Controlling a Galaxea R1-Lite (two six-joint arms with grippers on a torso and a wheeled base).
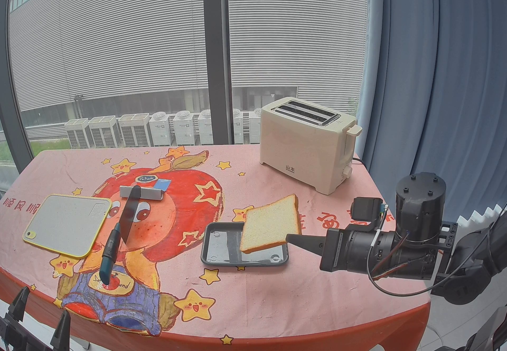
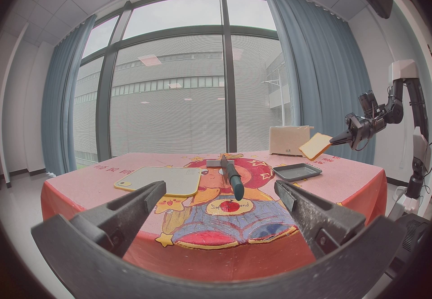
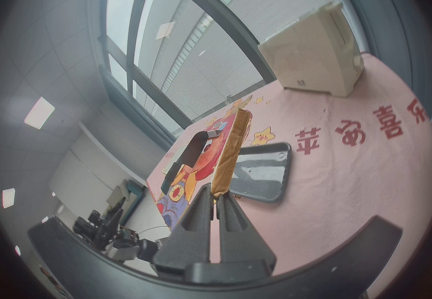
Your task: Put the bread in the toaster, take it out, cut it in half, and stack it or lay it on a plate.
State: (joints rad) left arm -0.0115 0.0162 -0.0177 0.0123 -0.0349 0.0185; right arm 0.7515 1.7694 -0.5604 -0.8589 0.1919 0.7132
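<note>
My R gripper pinched the bread by its corner. The slice hung tilted above the tray, in front of the toaster, slots further back. L gripper gaped open, far from toaster.

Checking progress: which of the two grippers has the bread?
The right gripper, shut on the bread above the tray; the left gripper hangs open and empty.

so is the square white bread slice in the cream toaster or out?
Out. The right gripper pinches the square white bread slice by one edge above the dark metal tray; both slots of the cream toaster look empty.
</note>
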